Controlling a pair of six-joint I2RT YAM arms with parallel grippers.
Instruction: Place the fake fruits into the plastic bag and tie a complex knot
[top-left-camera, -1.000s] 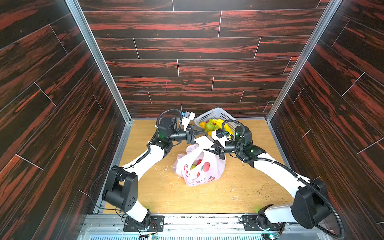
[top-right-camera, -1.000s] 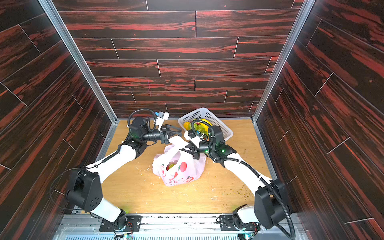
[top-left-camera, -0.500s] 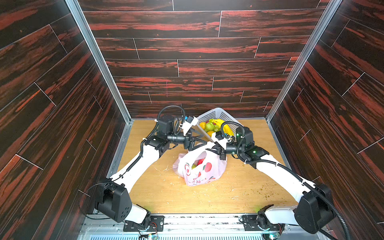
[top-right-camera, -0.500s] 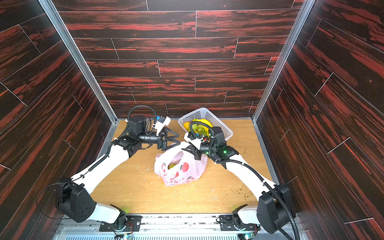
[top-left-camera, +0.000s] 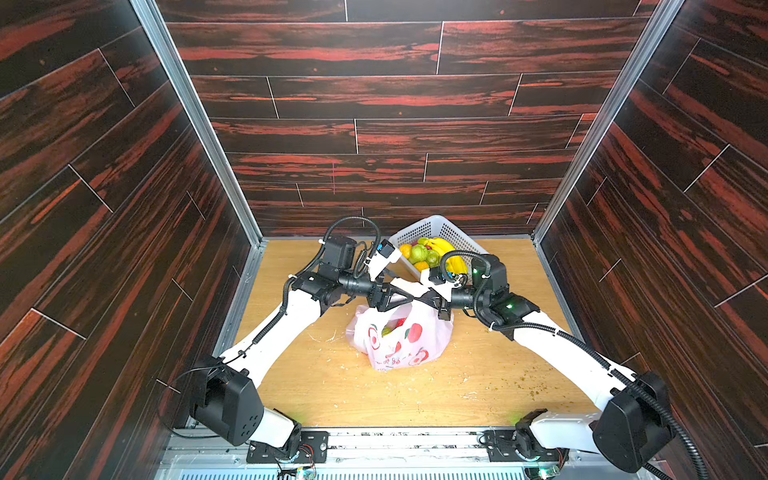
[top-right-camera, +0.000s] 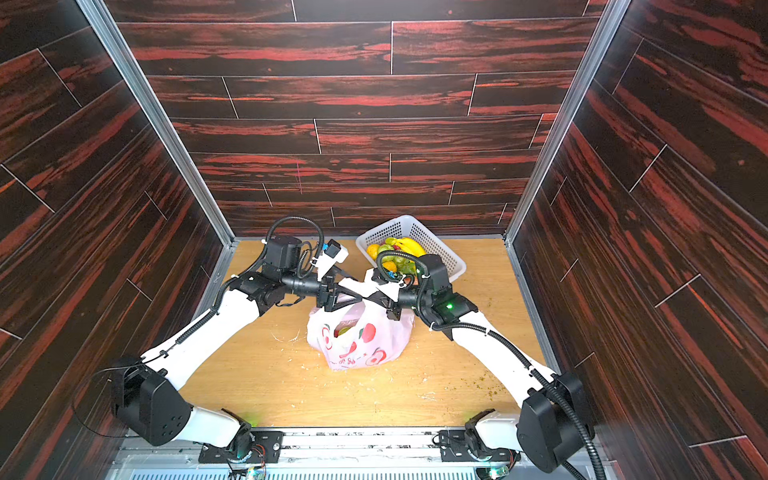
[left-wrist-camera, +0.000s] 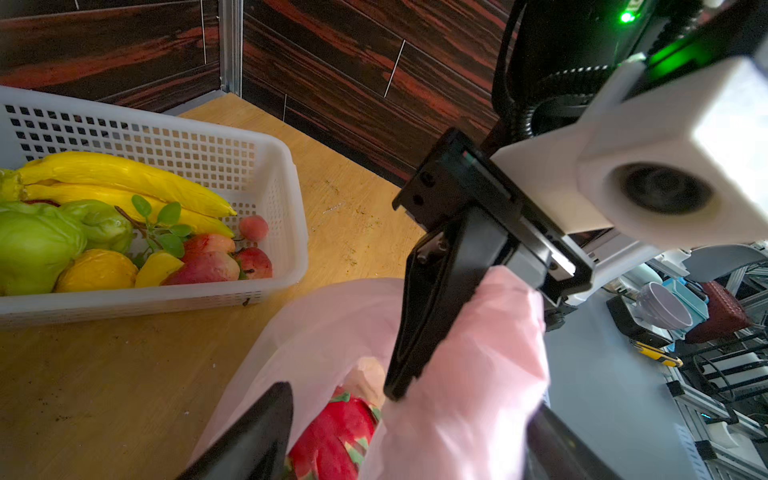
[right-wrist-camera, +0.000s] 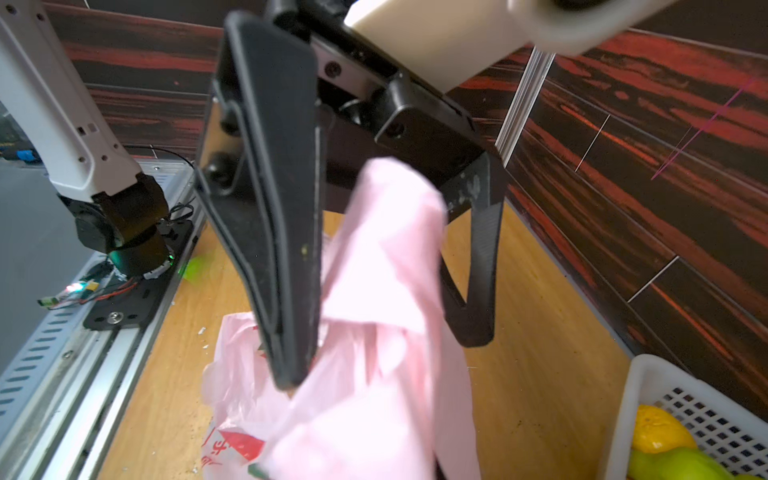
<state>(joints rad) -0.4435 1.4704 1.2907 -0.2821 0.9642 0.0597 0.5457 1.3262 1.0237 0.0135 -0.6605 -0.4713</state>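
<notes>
The pale-pink plastic bag stands on the wooden floor, with a red dragon fruit inside it. My right gripper is shut on one of the bag's strap handles and holds it up. My left gripper is open and faces the right one. Its two fingers straddle the raised handle without pinching it. Bananas and other fake fruits lie in the basket. No knot shows.
The white perforated basket stands at the back right, just behind both grippers. Crumbs are scattered on the floor around the bag. Dark panelled walls close in the left, right and back sides.
My left gripper has come down to meet the right gripper, so its open fingers now sit around the held handle. The right gripper has barely moved.
</notes>
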